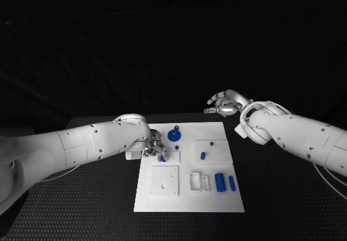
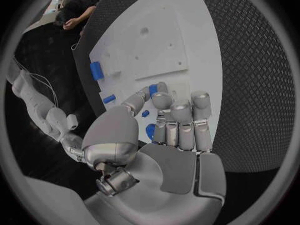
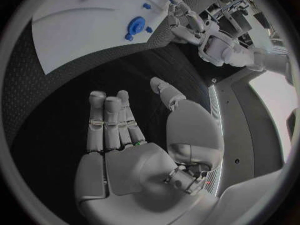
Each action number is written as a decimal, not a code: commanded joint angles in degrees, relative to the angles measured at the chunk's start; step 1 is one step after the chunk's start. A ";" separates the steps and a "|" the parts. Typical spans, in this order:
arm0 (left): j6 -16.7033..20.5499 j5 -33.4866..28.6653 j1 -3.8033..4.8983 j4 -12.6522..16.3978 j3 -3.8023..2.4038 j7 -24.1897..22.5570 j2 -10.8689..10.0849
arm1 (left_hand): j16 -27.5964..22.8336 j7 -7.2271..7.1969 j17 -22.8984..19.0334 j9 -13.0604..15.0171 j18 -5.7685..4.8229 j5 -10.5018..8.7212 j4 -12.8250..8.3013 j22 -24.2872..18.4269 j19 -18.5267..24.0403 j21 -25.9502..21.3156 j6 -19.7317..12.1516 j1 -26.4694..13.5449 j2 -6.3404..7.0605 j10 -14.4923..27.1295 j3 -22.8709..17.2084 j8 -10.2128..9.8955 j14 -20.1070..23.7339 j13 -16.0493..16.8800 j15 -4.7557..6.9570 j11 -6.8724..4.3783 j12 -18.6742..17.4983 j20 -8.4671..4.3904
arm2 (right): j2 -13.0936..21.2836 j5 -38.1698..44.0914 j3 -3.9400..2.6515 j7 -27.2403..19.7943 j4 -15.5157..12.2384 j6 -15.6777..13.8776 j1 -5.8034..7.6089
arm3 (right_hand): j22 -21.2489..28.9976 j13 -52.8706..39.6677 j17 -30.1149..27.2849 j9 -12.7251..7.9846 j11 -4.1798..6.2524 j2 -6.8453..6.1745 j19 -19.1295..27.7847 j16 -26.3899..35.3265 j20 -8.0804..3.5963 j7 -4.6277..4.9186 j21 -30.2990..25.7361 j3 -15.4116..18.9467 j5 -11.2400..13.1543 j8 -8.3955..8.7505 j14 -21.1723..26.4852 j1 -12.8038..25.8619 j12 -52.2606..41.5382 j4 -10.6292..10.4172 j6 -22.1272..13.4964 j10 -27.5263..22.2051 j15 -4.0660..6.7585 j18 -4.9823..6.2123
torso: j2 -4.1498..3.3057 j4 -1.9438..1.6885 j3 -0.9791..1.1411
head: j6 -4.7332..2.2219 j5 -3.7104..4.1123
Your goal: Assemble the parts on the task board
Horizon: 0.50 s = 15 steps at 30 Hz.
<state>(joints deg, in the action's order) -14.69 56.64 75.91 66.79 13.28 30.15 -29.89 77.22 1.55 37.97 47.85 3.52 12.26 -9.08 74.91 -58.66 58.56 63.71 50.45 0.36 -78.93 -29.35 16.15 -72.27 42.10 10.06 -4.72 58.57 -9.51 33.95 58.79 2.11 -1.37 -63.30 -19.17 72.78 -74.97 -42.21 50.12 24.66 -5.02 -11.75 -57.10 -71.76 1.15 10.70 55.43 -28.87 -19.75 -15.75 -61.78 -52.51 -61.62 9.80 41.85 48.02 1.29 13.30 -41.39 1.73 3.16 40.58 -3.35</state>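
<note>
Left hand [image 2: 169, 135] fingers [image 2: 164, 101] pinch a small blue part [image 2: 152, 90] over the task board [image 1: 217, 200]; right hand [image 1: 226, 104] fingers spread, empty.

Matt white task board [image 1: 217, 201] on a rough, woven-looking black table [image 1: 289, 201].

Left hand [image 1: 152, 149] partly hides its pinched blue part [image 1: 163, 158]

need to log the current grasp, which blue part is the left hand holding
The small blue peg at the task board's left edge, pinched in the left hand; the other blue parts lie untouched.
</note>
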 commanded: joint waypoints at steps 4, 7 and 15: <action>4.69 -1.32 0.02 0.57 -0.20 -1.02 0.00 | 0.25 -0.29 -0.04 0.17 0.11 0.33 -5.34 0.82 -0.18 0.23 0.36 3.24 -3.14 -0.28 -5.89 0.15 -0.10 -0.02 0.90 -0.48 0.29 -5.45 | -0.07 0.05 -0.03 -0.18 0.01 0.63 -0.02 | -0.99 0.13 -0.07 -0.08 0.08 0.38 0.27 -0.22 0.19 0.69 -0.13 0.13 -0.21 -0.14 0.41 0.12 -0.26 0.26 0.03 -0.46 0.06 1.70 | -0.10 0.19 -0.02 | -0.09 -0.21; 5.04 -2.55 0.01 0.67 -0.29 -1.00 -0.08 | 0.25 -0.31 -0.05 0.20 0.12 0.35 -5.32 0.81 -0.23 0.24 0.40 3.23 -3.14 -0.32 -5.91 0.14 -0.14 -0.03 0.92 -0.49 0.28 -5.46 | -0.10 0.05 -0.03 -0.18 0.08 0.65 -0.02 | -1.00 0.15 -0.08 -0.08 0.08 0.39 0.27 -0.22 0.19 0.69 -0.13 0.13 -0.21 -0.14 0.41 0.12 -0.27 0.27 0.03 -0.46 0.06 1.70 | -0.10 0.22 -0.04 | -0.09 -0.21; 3.39 -2.81 0.11 0.17 -0.68 -0.61 0.10 | 0.25 -0.34 -0.08 0.25 0.14 0.37 -5.33 0.79 -0.32 0.25 0.46 3.22 -3.09 -0.39 -5.93 0.12 -0.21 -0.06 0.95 -0.52 0.24 -5.49 | -0.07 0.07 -0.03 -0.13 0.19 0.65 -0.02 | -1.00 0.20 -0.09 -0.09 0.07 0.39 0.28 -0.23 0.19 0.69 -0.14 0.14 -0.21 -0.13 0.42 0.12 -0.31 0.29 0.02 -0.48 0.05 1.70 | -0.04 0.18 0.08 | 0.07 -0.16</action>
<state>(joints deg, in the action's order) -11.19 54.88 75.97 67.38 12.63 29.92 -30.13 77.22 1.37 37.97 48.05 3.52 12.24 -8.92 74.90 -58.66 58.56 63.91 50.45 0.36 -78.93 -29.51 16.14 -72.27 42.09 10.06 -4.73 58.57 -9.51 33.90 58.79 2.11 -1.35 -63.11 -19.10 72.78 -74.97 -42.10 50.12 24.66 -5.02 -11.76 -57.10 -71.76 1.15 10.69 55.44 -28.87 -19.75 -15.75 -61.79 -52.51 -61.61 9.80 41.86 48.02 1.29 13.30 -41.48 1.92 3.16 40.53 -3.52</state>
